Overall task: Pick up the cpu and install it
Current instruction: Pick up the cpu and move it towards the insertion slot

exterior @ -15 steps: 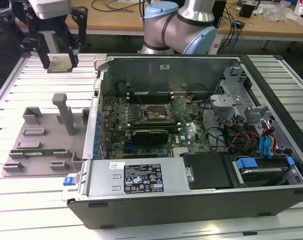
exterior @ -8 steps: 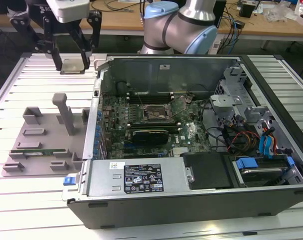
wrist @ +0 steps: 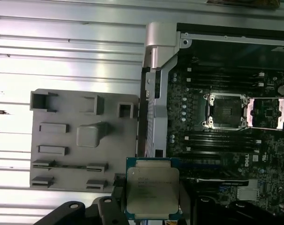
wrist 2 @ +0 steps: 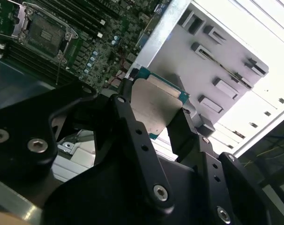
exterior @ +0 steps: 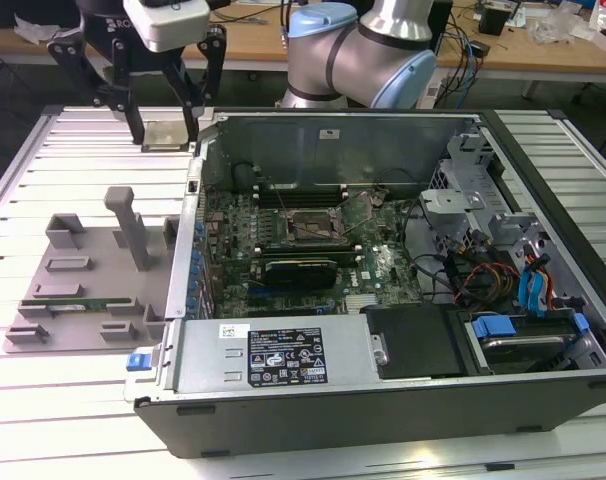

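Your stock: cpu (wrist: 151, 187), dull silver-grey metal lid; gripper (wrist 2: 153, 105), matt black finish; tray (wrist: 115, 145), smooth matt grey plastic; table (wrist: 62, 56), ribbed bright metal; case (exterior: 333, 140), bare sheet metal.

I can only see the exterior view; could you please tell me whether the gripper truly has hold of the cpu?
Observer: Yes. In the second wrist view the gripper is shut on the cpu, with a finger on each of two opposite edges.
Operator: Thank you. Which side of it shows?
Observer: In the first wrist view its metal top faces the camera, with a thin green rim around it.
Operator: And does the socket look ready?
Observer: The first wrist view shows the socket apparently empty, with its frame lying open beside it.
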Controlling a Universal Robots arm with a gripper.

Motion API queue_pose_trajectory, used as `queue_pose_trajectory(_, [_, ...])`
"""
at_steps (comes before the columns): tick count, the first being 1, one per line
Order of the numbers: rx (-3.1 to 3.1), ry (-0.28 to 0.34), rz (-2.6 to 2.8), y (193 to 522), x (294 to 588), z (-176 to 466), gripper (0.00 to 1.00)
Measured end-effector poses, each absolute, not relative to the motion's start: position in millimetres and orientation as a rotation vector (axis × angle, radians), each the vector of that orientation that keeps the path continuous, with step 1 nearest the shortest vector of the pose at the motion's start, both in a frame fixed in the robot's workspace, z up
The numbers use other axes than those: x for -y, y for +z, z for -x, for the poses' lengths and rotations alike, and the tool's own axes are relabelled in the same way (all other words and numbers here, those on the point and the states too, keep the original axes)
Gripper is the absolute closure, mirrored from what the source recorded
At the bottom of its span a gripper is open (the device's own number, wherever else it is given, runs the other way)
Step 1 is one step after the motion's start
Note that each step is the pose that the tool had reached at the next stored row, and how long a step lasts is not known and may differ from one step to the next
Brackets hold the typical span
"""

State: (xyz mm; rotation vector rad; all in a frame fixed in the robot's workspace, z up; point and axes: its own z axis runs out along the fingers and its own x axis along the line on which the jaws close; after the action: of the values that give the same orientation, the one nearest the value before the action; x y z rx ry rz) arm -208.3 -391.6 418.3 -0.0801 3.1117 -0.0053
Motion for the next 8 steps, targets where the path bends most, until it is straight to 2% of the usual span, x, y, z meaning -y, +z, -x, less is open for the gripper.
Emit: queue_pose_trajectory(8, [-3.112, -0.005, 0.08, 416.2, 391.3, 195.8, 0.45])
